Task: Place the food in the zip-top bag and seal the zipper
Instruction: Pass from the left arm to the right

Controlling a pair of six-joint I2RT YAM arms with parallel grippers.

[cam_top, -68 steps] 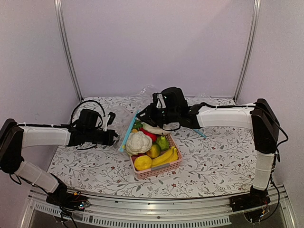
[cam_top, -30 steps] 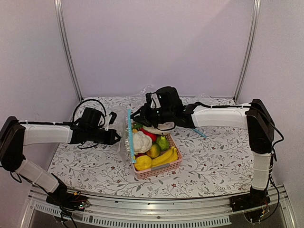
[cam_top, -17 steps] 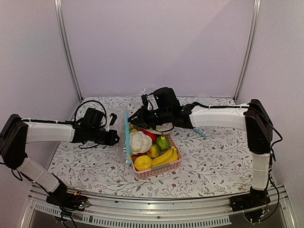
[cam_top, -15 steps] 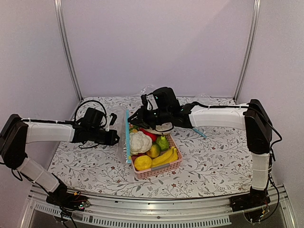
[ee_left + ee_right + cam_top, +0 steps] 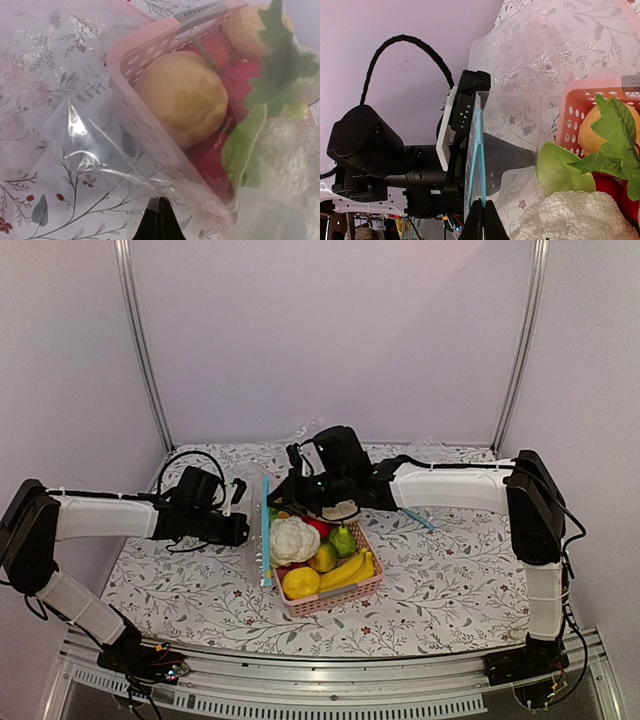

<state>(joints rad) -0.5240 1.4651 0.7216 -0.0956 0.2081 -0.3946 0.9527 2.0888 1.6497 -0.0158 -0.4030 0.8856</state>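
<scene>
Both wrist views near zip-top bag (image 5: 510,125)
</scene>
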